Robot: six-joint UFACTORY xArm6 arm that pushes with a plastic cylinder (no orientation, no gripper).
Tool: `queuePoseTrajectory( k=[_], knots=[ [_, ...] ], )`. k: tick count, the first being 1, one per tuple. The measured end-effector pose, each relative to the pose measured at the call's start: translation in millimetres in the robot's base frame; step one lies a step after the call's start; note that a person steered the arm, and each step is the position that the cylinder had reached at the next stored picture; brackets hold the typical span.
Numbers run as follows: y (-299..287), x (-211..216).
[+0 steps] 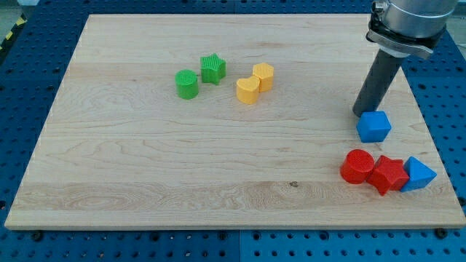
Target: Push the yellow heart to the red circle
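Observation:
The yellow heart (pixel 247 90) lies on the wooden board (pixel 145 160) at upper middle, touching a second yellow block (pixel 263 76) to its upper right. The red circle (pixel 357 165) lies at the lower right, touching a red star-shaped block (pixel 387 175). My tip (pixel 360 113) is at the right, just above and left of a blue cube (pixel 373 126), close to it or touching it. The tip is far to the right of the yellow heart and above the red circle.
A green round block (pixel 187 84) and a green star (pixel 212 68) lie left of the yellow blocks. A blue triangular block (pixel 417 173) touches the red star at the right edge. A blue pegboard surrounds the board.

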State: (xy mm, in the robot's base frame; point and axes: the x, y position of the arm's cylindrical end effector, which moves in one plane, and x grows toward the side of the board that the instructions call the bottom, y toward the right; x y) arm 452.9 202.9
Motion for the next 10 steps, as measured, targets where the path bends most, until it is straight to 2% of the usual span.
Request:
queuePoseTrajectory(
  k=[1,3,4,5,7,8,9,10],
  knots=[
    [-4,8],
    [-5,51],
    [-10,44],
    [-66,21],
    [-271,10],
    [-355,-35],
    [-336,-66],
    [-281,-66]
  ],
)
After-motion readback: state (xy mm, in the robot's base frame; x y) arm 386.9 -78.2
